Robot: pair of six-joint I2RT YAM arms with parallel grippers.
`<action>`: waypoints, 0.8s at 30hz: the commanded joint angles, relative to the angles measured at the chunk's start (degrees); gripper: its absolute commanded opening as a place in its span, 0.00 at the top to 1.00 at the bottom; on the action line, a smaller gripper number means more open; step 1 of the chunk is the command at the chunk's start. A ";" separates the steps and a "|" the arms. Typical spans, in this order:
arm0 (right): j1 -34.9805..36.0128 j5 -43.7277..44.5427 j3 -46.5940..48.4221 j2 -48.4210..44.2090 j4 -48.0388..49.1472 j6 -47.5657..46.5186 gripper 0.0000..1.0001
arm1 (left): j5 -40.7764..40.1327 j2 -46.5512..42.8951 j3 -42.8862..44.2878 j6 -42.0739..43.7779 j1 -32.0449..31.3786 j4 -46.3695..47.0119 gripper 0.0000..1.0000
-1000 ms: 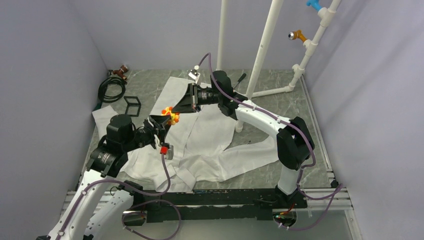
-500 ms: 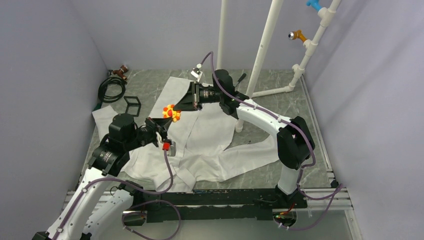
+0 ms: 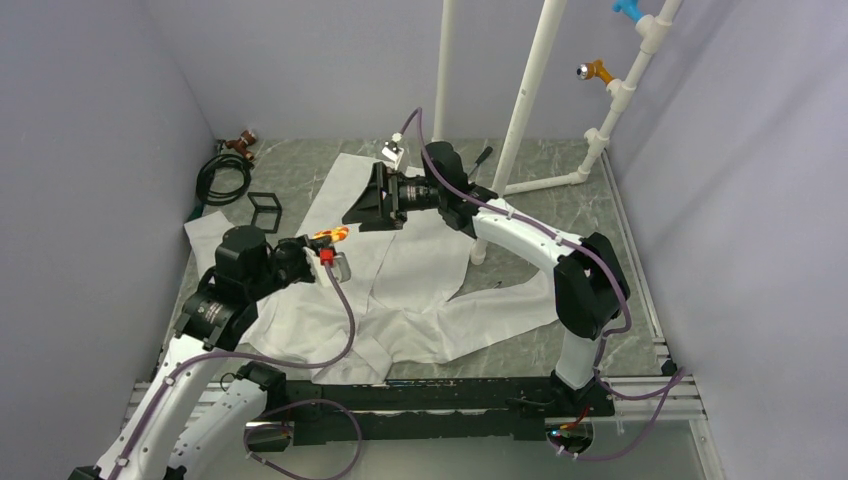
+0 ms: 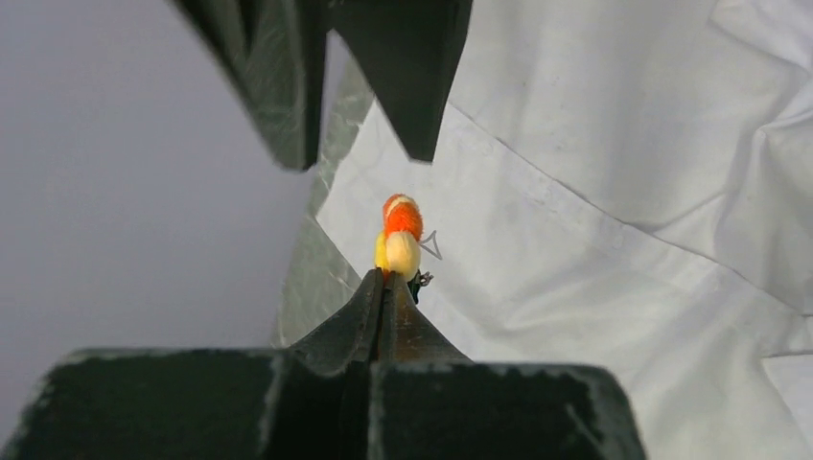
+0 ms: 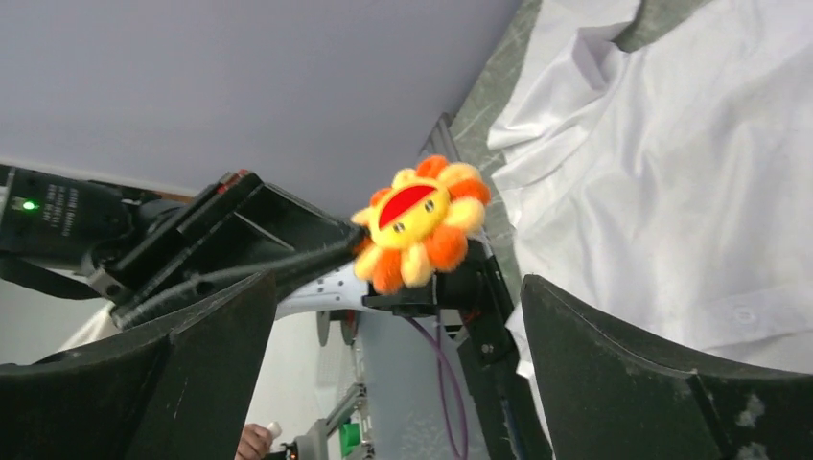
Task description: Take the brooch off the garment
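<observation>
The brooch [image 3: 332, 235], an orange and yellow flower with a red centre, hangs in the air above the garment [image 3: 420, 270], a white shirt spread on the table. My left gripper [image 3: 318, 239] is shut on the brooch's lower edge. In the left wrist view the brooch [image 4: 401, 235] stands edge-on just past my left gripper [image 4: 388, 278]. My right gripper [image 3: 362, 205] is open a little beyond it, touching nothing. The right wrist view faces the brooch [image 5: 422, 220] from the front, ahead of my right gripper [image 5: 395, 283], with the garment [image 5: 690, 172] to the right.
A coiled black cable [image 3: 222, 180] and a small black square frame [image 3: 265, 210] lie at the back left. A white pipe stand [image 3: 522, 110] rises at the back right, carrying an orange tap [image 3: 597, 70] and a blue one [image 3: 628, 10]. Grey walls close in both sides.
My right gripper has opened, let go of the brooch and stayed nearly in place. My left gripper has shut on the brooch and turned it edge-on, moving a little to the left.
</observation>
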 commanded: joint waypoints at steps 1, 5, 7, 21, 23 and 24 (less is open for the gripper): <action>-0.78 4.14 2.71 -2.32 -6.72 -7.82 0.00 | -3.45 1.67 2.18 -10.60 4.44 -1.54 1.00; -1.26 7.31 3.22 -3.50 -12.57 -14.42 0.00 | -2.59 5.09 3.14 -14.79 14.04 -3.03 1.00; -1.56 7.78 3.06 -4.29 -14.09 -17.26 0.00 | -3.53 7.05 2.97 -15.73 18.68 -2.19 1.00; -3.19 8.02 0.33 -9.14 -26.64 -38.85 0.00 | -18.35 25.42 -0.26 -14.99 31.86 13.47 1.00; -3.62 8.65 -0.68 -10.15 -26.71 -39.87 0.00 | -19.87 27.90 -0.56 -14.45 31.76 16.97 1.00; -3.81 8.90 -1.04 -10.62 -26.71 -40.20 0.00 | -20.71 29.39 -0.55 -14.29 31.81 19.21 1.00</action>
